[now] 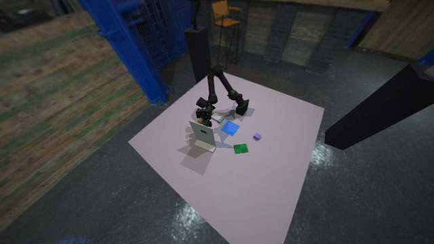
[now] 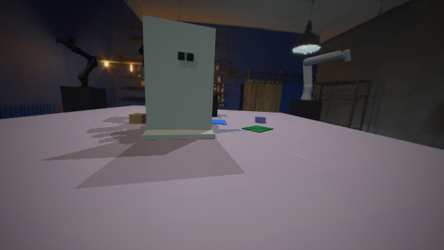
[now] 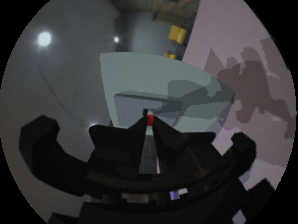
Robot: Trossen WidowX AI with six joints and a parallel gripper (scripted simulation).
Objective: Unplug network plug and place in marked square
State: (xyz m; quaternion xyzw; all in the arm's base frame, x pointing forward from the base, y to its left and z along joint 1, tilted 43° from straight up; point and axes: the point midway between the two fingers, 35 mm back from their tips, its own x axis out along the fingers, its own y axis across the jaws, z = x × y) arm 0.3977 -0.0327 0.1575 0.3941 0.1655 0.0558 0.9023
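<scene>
The pale upright panel [image 1: 201, 131] [image 2: 178, 94] [image 3: 135, 70] stands on a low foot. Two small black squares show on its far side in the exterior view. In the wrist view a raised grey block on its face bears a small dark socket spot. My gripper [image 3: 149, 118] is in front of it, its fingertips drawn together and shut on the plug [image 3: 150, 119], of which a small red part shows between the tips. The tab and the plug's depth in the socket cannot be made out. A blue square [image 1: 230, 128] [image 2: 220, 122] and a green square [image 1: 241, 148] [image 2: 257, 128] lie on the table.
A purple block [image 1: 257, 136] [image 2: 260, 119] lies beyond the squares. A tan block [image 1: 200, 120] [image 2: 137, 118] is beside the panel, near the arm. A flat whitish piece [image 1: 218, 117] lies between the arm and the blue square. The arm's black base [image 1: 242, 107] stands behind.
</scene>
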